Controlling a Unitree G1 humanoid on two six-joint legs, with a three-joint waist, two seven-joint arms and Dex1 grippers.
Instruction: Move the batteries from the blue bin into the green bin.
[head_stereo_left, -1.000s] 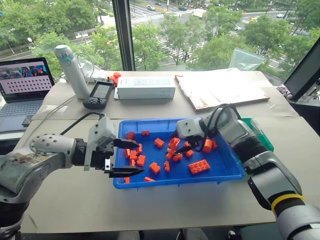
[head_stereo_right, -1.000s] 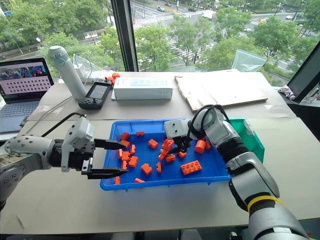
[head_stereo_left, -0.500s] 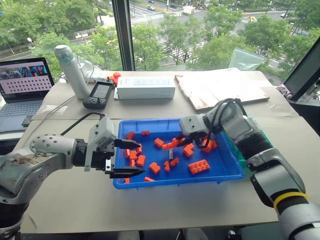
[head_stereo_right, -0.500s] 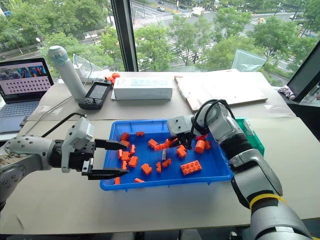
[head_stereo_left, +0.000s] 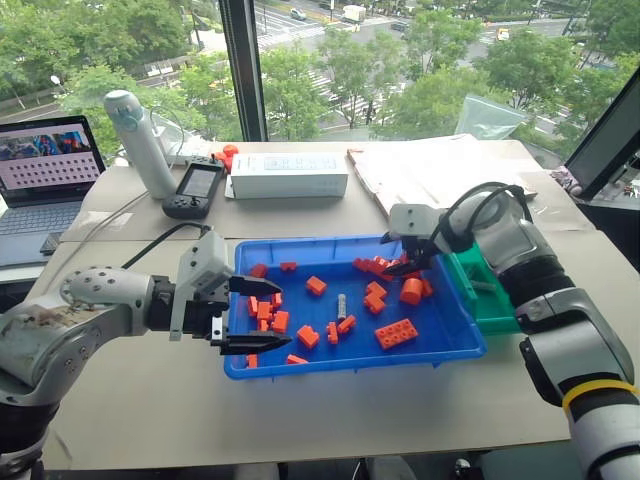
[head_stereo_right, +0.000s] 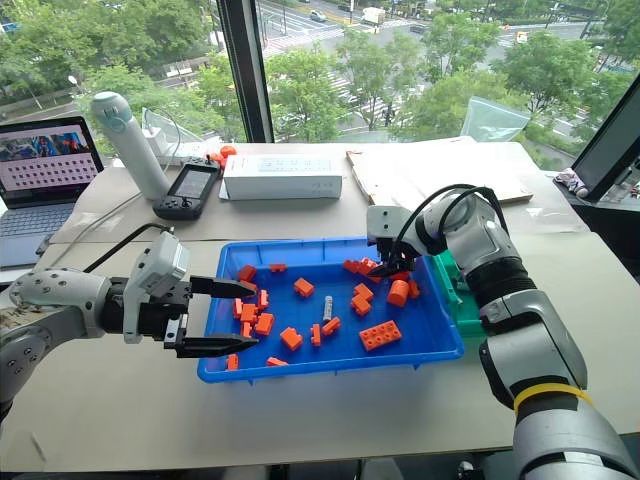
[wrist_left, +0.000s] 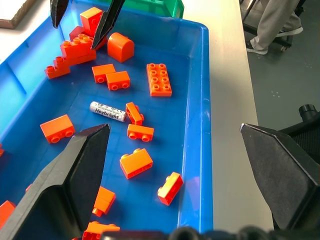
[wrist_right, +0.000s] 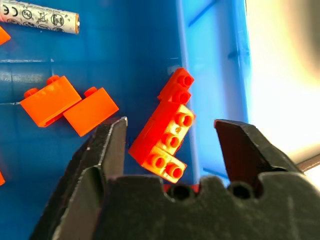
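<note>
the right gripper (head_stereo_left: 408, 263) hangs over the far right corner of the blue bin (head_stereo_left: 455, 345), its two fingers spread apart with nothing between them; in the right wrist view an l-shaped clump of orange bricks (wrist_right: 167, 132) lies just beneath the gap, close to the bin wall. the left gripper (head_stereo_left: 247, 315) sits at the bin's near left edge, fingers wide apart and empty, pointing across the tray.

one battery (head_stereo_left: 341, 305) shows, a small silvery cylinder lying flat on the blue floor near the middle of the bin, with a brick touching or just beside one end. it is well apart from the right gripper. the green bin (head_stereo_left: 480, 288) stands against the blue bin's right side, and i cannot tell whether any battery is already in it.

to do this step well, i judge the right gripper should come back toward the middle, line its fingers across the battery's short width, and drop low so the pads straddle the cylinder, not the neighbouring brick. a round metal body may roll or slip, so close squarely.

counted: one battery in view, roughly twenty orange bricks, one blue bin, one green bin, two grippers.
</note>
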